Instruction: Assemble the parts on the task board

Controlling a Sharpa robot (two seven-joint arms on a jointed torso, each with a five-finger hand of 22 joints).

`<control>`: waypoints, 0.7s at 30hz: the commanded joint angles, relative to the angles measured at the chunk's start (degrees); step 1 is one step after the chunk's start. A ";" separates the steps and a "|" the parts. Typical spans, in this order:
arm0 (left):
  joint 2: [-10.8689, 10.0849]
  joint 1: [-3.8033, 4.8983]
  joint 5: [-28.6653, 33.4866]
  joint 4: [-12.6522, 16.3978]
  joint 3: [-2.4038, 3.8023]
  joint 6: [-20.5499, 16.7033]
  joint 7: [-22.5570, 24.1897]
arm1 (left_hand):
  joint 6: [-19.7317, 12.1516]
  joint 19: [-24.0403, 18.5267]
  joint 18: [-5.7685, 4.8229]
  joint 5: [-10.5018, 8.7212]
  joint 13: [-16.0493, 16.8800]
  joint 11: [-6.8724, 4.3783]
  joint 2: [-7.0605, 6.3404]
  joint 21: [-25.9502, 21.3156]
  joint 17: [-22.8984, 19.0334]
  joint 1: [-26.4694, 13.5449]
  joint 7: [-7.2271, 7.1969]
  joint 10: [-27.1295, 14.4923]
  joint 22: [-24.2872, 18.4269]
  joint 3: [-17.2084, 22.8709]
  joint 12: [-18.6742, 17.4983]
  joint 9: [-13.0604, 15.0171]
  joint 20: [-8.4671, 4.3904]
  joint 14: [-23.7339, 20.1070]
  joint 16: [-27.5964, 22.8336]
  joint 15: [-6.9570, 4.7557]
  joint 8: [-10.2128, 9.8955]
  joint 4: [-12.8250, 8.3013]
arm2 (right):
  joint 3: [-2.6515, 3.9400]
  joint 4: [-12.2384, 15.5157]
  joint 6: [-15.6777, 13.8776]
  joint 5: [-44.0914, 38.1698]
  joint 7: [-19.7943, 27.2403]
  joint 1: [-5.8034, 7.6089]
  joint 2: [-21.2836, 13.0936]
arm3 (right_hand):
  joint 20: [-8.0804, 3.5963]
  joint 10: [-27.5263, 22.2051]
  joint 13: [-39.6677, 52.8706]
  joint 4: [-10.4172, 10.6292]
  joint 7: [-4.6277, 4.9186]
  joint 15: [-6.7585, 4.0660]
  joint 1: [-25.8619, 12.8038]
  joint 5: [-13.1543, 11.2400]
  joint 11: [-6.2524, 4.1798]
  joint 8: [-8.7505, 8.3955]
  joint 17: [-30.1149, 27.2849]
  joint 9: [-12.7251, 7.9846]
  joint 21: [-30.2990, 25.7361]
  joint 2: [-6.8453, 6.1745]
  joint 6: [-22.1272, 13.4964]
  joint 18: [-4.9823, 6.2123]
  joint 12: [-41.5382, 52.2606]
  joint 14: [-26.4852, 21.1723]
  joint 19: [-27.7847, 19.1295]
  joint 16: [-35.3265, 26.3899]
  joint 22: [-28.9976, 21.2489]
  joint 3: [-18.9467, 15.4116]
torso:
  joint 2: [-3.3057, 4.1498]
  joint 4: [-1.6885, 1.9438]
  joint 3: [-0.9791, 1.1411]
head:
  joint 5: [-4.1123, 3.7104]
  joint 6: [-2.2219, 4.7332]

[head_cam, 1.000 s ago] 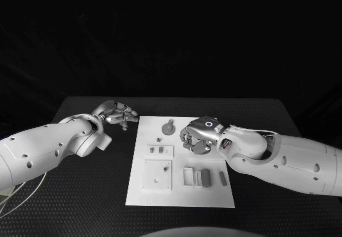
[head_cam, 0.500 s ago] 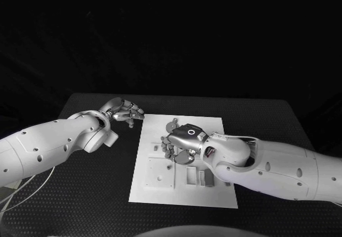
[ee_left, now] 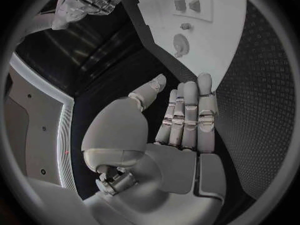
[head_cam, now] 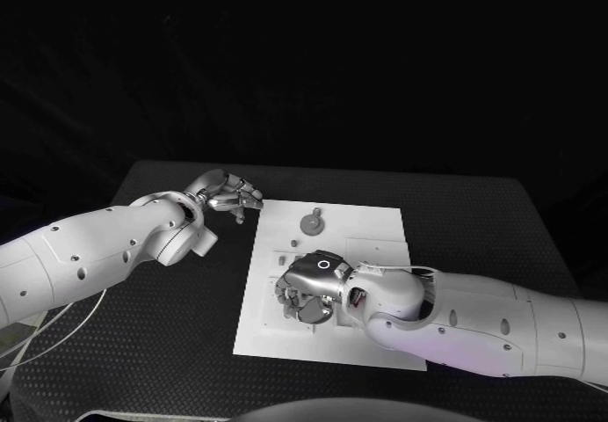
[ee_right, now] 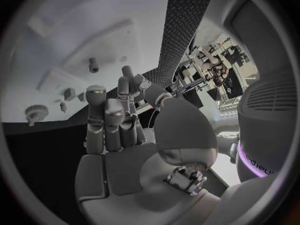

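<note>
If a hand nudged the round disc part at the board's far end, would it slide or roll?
The round disc part lies flat on the task board, so it would probably slide, not roll. It looks small and rigid, likely light. Its raised centre may offer grip.

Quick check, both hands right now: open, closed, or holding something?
Left hand: open, holding nothing, fingers extended, beside the task board.
Right hand: nearly closed, probably holding a small part, fingers curled above the board.

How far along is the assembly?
Early. Nothing looks assembled: the round part lies loose on the task board. In hand: probably a small part; the right hand hovers over the board's middle. The left hand waits off its edge. All placements remain.
</note>
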 commanded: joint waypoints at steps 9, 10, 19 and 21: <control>0.17 0.10 0.06 0.07 0.04 0.33 0.35 | 0.13 0.46 3.90 -0.33 0.07 0.13 -0.05 -0.29 0.08 0.25 0.39 -0.45 0.11 -0.02 0.06 -0.10 -0.10 0.55 -0.04 0.04 0.27 -0.13 | -0.09 -1.31 1.22 -2.17 0.99 -0.50 1.03 | -0.18 0.32 0.14 0.02 0.13 -0.26 0.41 0.35 0.06 0.16 -0.11 1.06 0.24 0.33 0.28 5.17 0.08 -0.11 0.11 0.12 1.12 0.25 | 0.00 -0.10 0.11 | 0.70 -0.62; 0.19 0.10 0.06 0.07 0.04 0.34 0.34 | 0.13 0.46 3.90 -0.33 0.07 0.13 -0.04 -0.30 0.08 0.25 0.39 -0.45 0.11 -0.01 0.06 -0.10 -0.10 0.55 -0.04 0.04 0.27 -0.13 | -0.12 -1.49 1.21 -2.18 0.99 -0.55 1.13 | -0.18 0.32 0.14 0.02 0.13 -0.26 0.41 0.35 0.06 0.16 -0.11 1.06 0.24 0.32 0.28 5.17 0.08 -0.11 0.11 0.12 1.12 0.24 | 0.01 -0.10 0.11 | 0.74 -0.64; 0.05 0.10 0.06 0.08 0.04 0.36 0.29 | 0.12 0.46 3.90 -0.33 0.07 0.13 -0.04 -0.32 0.09 0.24 0.39 -0.46 0.13 -0.02 0.06 -0.12 -0.10 0.55 -0.05 0.04 0.28 -0.12 | -0.18 -2.25 0.65 -4.04 0.41 -0.93 1.61 | -0.20 0.33 0.21 -0.01 0.12 -0.27 0.46 0.35 0.04 0.16 -0.11 1.08 0.24 0.31 0.30 5.17 0.07 -0.11 0.10 0.11 1.12 0.24 | 0.00 -0.11 0.09 | 0.96 -0.81; 0.05 0.10 0.06 0.09 0.04 0.40 0.27 | 0.12 0.47 3.90 -0.33 0.08 0.13 -0.04 -0.33 0.09 0.24 0.39 -0.46 0.14 -0.02 0.06 -0.12 -0.10 0.55 -0.05 0.04 0.28 -0.12 | -0.18 -2.33 0.80 -4.34 0.30 -0.93 1.62 | -0.20 0.33 0.22 -0.02 0.11 -0.28 0.48 0.35 0.04 0.16 -0.11 1.09 0.24 0.30 0.31 5.17 0.06 -0.11 0.10 0.11 1.12 0.24 | -0.03 -0.10 0.07 | 0.99 -0.83</control>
